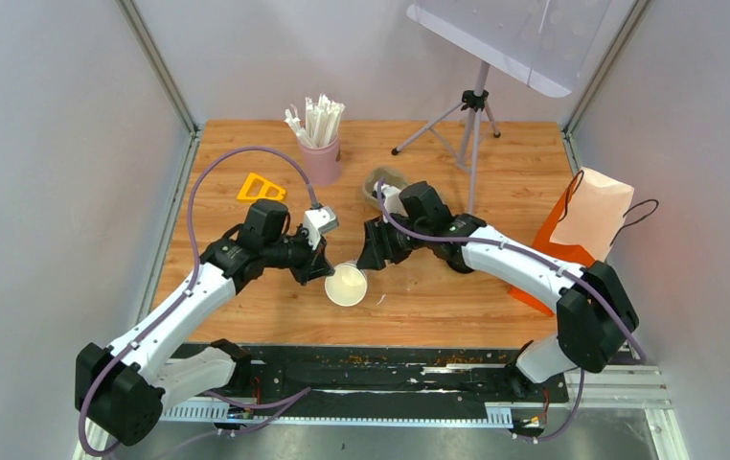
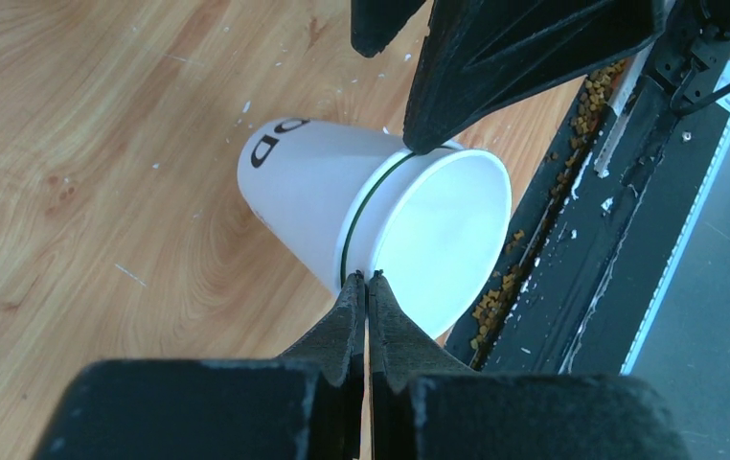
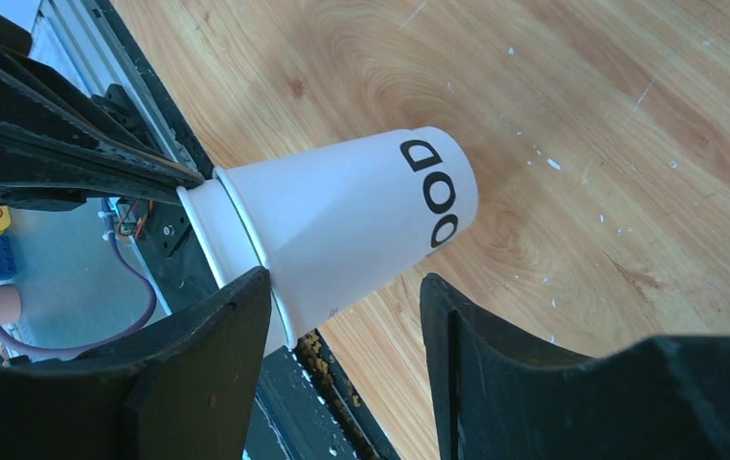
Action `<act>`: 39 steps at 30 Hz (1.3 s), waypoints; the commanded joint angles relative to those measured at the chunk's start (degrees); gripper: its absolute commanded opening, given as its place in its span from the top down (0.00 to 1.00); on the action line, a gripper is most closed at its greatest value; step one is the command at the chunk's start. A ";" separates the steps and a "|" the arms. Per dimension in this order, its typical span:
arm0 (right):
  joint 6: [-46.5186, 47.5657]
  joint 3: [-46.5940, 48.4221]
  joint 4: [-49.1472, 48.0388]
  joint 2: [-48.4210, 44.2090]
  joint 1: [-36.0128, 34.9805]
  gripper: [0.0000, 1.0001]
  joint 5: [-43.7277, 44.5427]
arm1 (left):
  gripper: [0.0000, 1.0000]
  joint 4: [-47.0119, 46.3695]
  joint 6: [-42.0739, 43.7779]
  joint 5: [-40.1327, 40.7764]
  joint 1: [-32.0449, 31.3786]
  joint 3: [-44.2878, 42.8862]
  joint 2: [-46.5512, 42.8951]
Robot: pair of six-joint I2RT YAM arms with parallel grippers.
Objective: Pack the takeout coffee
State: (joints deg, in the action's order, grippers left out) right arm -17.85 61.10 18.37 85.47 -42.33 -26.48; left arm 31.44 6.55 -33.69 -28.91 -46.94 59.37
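A robot lab test cell. A wooden tabletop (image 1: 438, 297) sits boxed in by plain grey walls (image 1: 45, 144) and bare metal frame posts (image 1: 155, 62). Two white-and-black arms (image 1: 179, 307) are bolted to a black rail (image 1: 390, 369) at its near edge, with purple cables (image 1: 237, 158) looping loose. A tripod (image 1: 474, 115) carries a pale panel (image 1: 514, 38) at the back.
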 commanded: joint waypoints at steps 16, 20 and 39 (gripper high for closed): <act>1.80 -2.14 -0.04 1.70 1.06 0.43 6.35 | 1.00 -7.12 -5.90 -1.66 -0.32 2.70 -5.31; 3.79 -2.06 1.24 -2.69 3.12 0.34 5.75 | 1.00 -3.71 -12.29 2.60 -0.19 0.04 -2.54; 5.68 -8.19 -4.96 -15.52 3.21 0.26 4.73 | 0.95 12.03 -31.52 14.34 4.47 -9.90 9.88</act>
State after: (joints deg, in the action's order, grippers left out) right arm -9.69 53.80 16.36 70.76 -38.94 -20.91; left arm 41.89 -22.81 -21.58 -24.53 -55.53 67.16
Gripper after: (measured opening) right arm 0.748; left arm 0.013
